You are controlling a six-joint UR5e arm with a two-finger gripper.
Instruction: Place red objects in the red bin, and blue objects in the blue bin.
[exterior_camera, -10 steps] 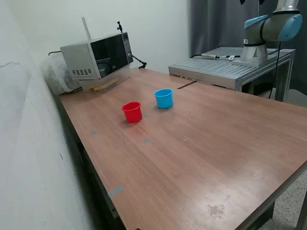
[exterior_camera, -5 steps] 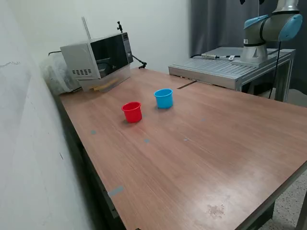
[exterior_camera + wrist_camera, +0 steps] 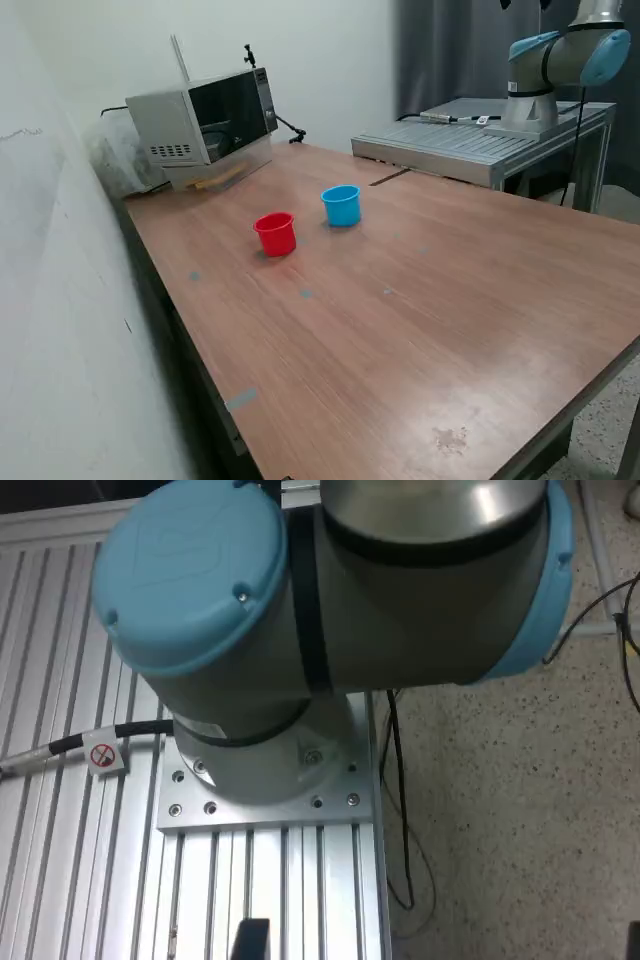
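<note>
Nothing has shifted over the last second. Small red plastic cup (image 3: 275, 233) and light blue plastic cup (image 3: 342, 205) stand near each other on the wooden table (image 3: 420, 300). No cubes visible; possibly sorted already. End effector unseen, state unknown.

No change is seen

Across the exterior view, nothing is found shifted between the earlier pictures and now. In the wrist view no earlier picture is given, so any slight arm motion there perhaps goes undetected.
</note>
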